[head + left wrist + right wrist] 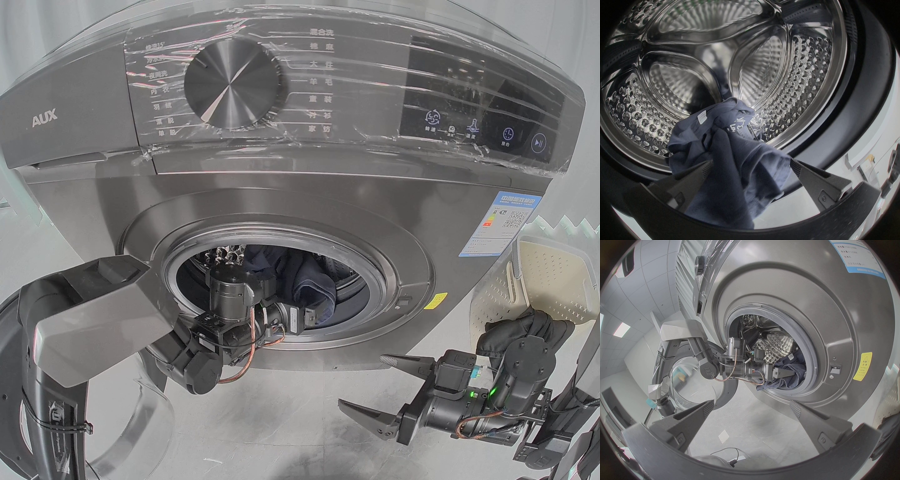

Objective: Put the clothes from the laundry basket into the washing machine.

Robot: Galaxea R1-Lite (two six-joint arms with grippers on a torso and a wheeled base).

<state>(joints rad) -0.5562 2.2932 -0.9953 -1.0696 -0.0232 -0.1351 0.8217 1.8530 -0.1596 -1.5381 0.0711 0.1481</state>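
Right gripper (380,392), five o'clock, spread, empty; left gripper (750,162) spread inside drum (793,68), navy garment (725,137) draped between, being delivered; next, probably withdraw and fetch the dark garment (522,328) from the laundry basket (556,275).

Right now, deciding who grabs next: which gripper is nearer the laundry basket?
Right. The right gripper hangs close beside the laundry basket; the left gripper is at the drum opening of the washing machine.

head camera is looking forward and down, close on the washing machine (350,206) front, door opening (381,281) mid-view. left wrist camera is sitting at the opening, peering straight into the drum (693,81). right wrist camera is hanging back low outside, facing the same front; sharing the opening and left arm (707,369) with the head view.
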